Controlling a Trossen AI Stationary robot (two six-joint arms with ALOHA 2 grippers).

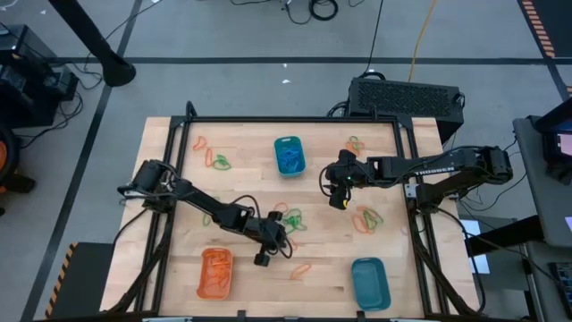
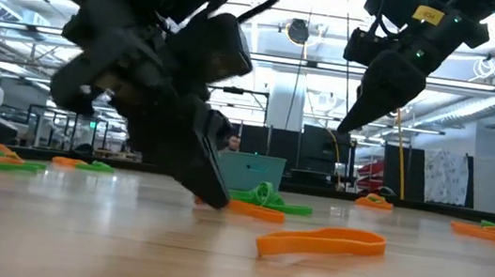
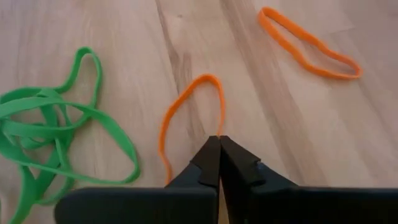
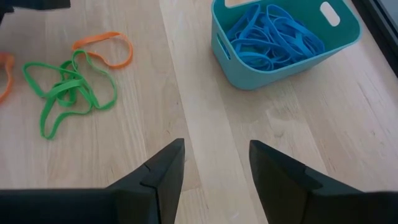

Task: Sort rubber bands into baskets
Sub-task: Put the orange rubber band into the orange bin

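Left end effector [image 3: 219, 142] sits closest, fingers pinched together just above an orange rubber band [image 3: 186, 118] lying flat on the counter [image 3: 155, 37], loop's long axis running away from the fingertips. Left arm reaches low across the counter middle. Right end effector [image 4: 216, 163] hovers with fingers apart, holding nothing, near the teal basket [image 4: 249, 71] of blue bands [image 4: 273, 40].

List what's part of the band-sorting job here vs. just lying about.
Job: orange basket; two teal baskets, the far one full of blue bands; loose orange band under the shut left hand; green bands; open right hand.

Lying about: black box; floor cables.
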